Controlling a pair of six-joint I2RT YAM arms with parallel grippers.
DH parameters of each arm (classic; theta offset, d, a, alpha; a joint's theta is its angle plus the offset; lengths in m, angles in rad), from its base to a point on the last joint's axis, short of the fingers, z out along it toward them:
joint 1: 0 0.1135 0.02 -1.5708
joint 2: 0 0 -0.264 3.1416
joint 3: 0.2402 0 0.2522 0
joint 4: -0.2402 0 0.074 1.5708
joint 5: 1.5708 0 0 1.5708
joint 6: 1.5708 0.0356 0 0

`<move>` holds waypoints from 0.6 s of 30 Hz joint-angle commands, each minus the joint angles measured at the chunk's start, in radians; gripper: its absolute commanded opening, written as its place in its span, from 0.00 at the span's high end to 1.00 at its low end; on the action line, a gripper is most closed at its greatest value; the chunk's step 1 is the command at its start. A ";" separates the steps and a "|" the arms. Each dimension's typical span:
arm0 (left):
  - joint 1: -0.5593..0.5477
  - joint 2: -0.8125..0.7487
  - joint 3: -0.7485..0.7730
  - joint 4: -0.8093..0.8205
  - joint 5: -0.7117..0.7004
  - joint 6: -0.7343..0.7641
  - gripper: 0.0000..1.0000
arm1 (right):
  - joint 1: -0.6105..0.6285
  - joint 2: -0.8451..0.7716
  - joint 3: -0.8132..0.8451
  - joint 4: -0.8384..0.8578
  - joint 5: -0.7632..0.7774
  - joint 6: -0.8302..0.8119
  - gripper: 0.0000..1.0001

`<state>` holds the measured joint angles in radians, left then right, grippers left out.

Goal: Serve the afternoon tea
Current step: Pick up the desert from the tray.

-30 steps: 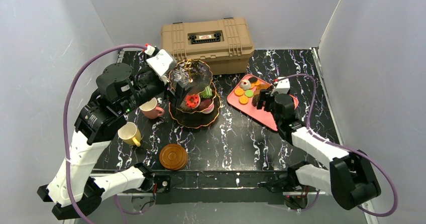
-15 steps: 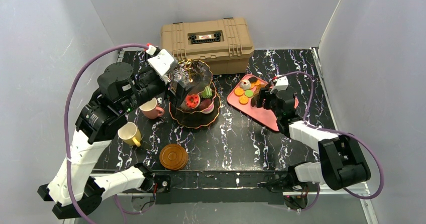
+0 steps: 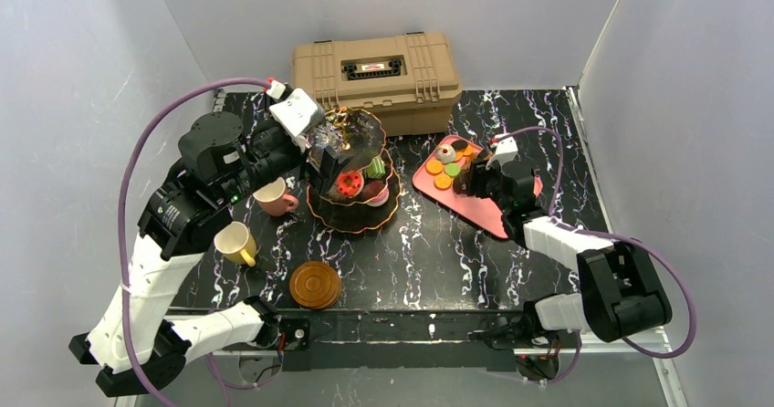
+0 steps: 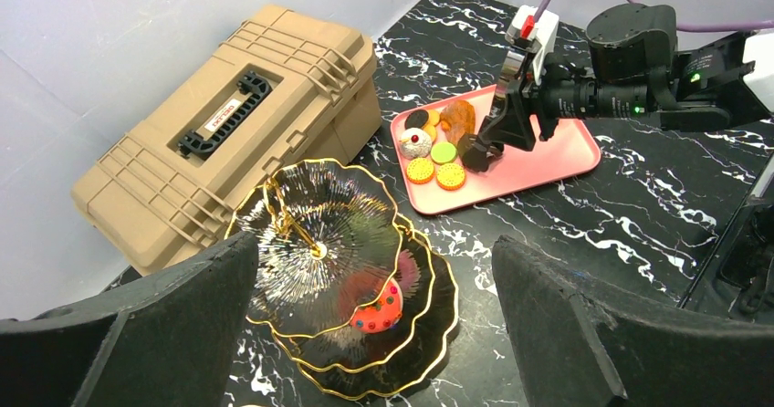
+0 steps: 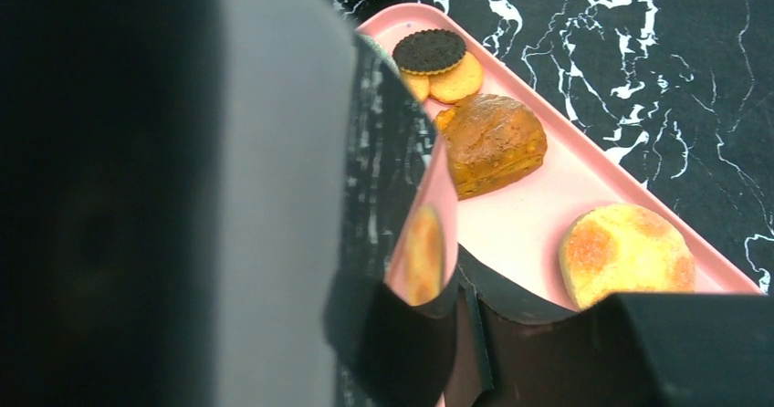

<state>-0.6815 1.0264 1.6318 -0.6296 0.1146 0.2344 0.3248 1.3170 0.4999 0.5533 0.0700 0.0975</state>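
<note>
The right claw (image 4: 488, 142) sits over 1 dark cake (image 4: 472, 151) on the pink tray (image 4: 548, 156) (I cannot tell if it grips), while the left claw (image 3: 319, 156) gapes wide.

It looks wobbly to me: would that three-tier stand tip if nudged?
Likely tippy if pushed high: the three-tier stand stacks its plates tall. Its wide bottom tier probably steadies low pushes. The red pastry, seemingly just resting there, might slide off.
</note>
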 commanded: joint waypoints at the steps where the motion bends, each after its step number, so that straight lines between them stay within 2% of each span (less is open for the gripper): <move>1: 0.007 -0.004 0.030 0.002 0.008 -0.005 0.02 | -0.001 -0.050 0.046 0.017 -0.026 -0.006 0.66; 6: 0.007 -0.006 0.024 0.006 0.009 -0.006 0.02 | 0.006 -0.118 0.042 -0.022 -0.038 0.010 0.70; 9: 0.007 -0.005 0.026 0.008 0.010 -0.006 0.02 | 0.053 -0.177 0.042 -0.061 -0.036 0.032 0.71; 14: 0.007 -0.005 0.023 0.011 0.012 -0.007 0.02 | 0.247 -0.261 0.045 -0.124 0.051 0.060 0.70; 18: 0.007 -0.008 0.023 0.012 0.013 -0.007 0.02 | 0.408 -0.285 0.026 -0.103 0.127 0.126 0.69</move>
<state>-0.6815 1.0267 1.6318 -0.6292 0.1162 0.2340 0.6170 1.0634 0.5011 0.4210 0.1089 0.1562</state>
